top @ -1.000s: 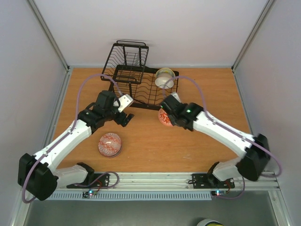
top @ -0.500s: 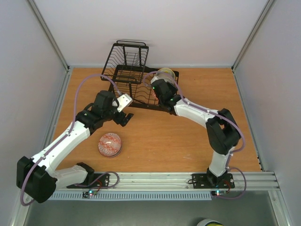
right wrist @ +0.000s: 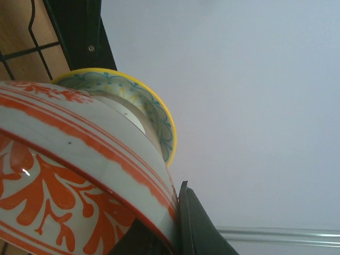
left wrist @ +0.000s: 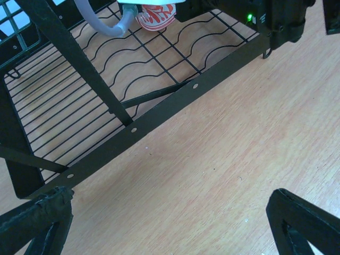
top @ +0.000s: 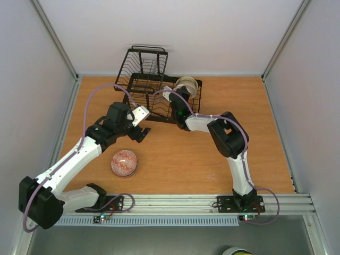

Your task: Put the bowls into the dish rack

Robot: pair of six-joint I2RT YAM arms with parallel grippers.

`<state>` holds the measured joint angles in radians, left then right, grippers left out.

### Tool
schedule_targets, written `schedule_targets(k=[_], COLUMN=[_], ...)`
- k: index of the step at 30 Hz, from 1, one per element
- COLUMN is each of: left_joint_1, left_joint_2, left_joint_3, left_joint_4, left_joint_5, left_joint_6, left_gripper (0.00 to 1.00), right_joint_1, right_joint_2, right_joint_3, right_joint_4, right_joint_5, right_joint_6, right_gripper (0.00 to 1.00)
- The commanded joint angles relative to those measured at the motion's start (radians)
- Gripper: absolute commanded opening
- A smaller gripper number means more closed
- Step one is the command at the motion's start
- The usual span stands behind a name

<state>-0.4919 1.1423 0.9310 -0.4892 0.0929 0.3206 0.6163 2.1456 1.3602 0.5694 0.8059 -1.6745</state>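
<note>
Red-and-white bowl (right wrist: 64, 159) pinched in right gripper (right wrist: 175, 218) over dish rack (top: 144, 81); we seat it upright beside cream bowl (right wrist: 154, 111); left gripper (left wrist: 170, 228) spread.

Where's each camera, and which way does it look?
Top external: high behind, looking down on table, dish rack, both arms.
Left wrist: low over the table, facing the rack's front rail; left gripper open, fingers at corners.
Right wrist: at the rack, facing the wall; right gripper clamps the red-and-white bowl before the cream bowl.
Shared: both wrist views show that bowl.
</note>
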Motion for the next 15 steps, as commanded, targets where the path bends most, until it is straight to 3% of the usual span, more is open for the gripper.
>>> schedule_targets(k=[1, 9, 15], left_joint_1=[0.006, 0.006, 0.006], left_joint_2=[-0.007, -0.006, -0.006], left_joint_3=[-0.004, -0.004, -0.004], left_joint_4=[0.035, 0.035, 0.034], left_joint_5=[-0.009, -0.012, -0.012], left_joint_6=[0.004, 0.006, 0.003], left_gripper=[0.99, 0.99, 0.99], right_joint_1=[-0.02, -0.039, -0.049], right_joint_2=[0.011, 0.055, 0.119], right_joint_3=[0.054, 0.062, 0.066], right_joint_4=[0.251, 0.321, 0.474], right_joint_5=[0.039, 0.042, 0.047], right_joint_6=[-0.166, -0.238, -0.385], right_gripper=[0.01, 0.01, 0.01])
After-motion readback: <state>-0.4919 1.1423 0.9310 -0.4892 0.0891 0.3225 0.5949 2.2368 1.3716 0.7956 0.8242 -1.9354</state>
